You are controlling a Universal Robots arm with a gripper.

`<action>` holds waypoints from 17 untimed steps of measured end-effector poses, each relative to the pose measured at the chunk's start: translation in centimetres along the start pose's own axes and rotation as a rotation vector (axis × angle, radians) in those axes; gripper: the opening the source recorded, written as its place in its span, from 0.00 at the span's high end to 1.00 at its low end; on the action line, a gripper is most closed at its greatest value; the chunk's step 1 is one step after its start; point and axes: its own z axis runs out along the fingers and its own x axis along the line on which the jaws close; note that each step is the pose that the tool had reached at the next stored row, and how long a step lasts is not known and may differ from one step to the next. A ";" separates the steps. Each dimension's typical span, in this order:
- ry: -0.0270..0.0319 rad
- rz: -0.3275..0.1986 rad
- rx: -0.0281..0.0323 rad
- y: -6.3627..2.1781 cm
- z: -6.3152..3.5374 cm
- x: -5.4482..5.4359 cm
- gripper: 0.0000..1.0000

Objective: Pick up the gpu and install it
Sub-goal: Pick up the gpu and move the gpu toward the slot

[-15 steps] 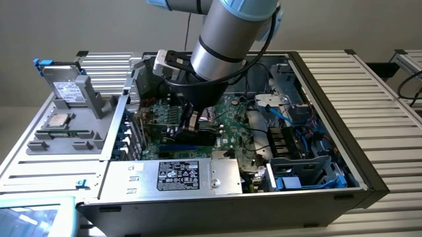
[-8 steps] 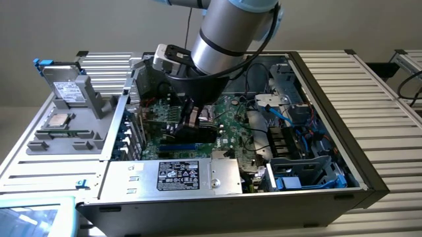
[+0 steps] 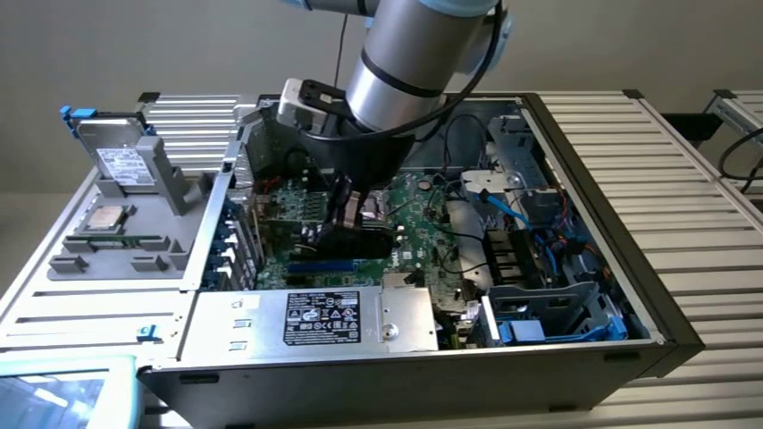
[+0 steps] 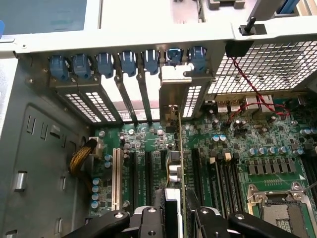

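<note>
We see the tool (image 4: pixel 174 218) closed on the gpu (image 4: pixel 177 168), one jaw against each face of the card. The gpu stands on edge over the motherboard (image 4: pixel 233 148). Its long axis runs from the tool to the case's rear frame (image 4: pixel 124 34), with the bracket end at the blue latches (image 4: pixel 173 55). Perforated slot covers (image 4: pixel 84 101) crowd one side, and memory slots (image 4: pixel 225 173) lie near the other. We cannot tell whether its lower edge is seated. In the exterior view, the arm (image 3: pixel 417 45) reaches down into the open case (image 3: pixel 620 223).
</note>
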 end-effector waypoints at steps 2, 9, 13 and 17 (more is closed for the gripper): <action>0.0011 -0.003 0.0002 -0.01 0.00 -0.1 0.72; 0.0013 -0.003 0.0003 0.20 0.42 -0.2 0.72; 0.0011 -0.003 0.0004 0.51 1.14 -0.3 0.72; 0.0011 -0.003 0.0004 0.69 1.57 -0.3 0.72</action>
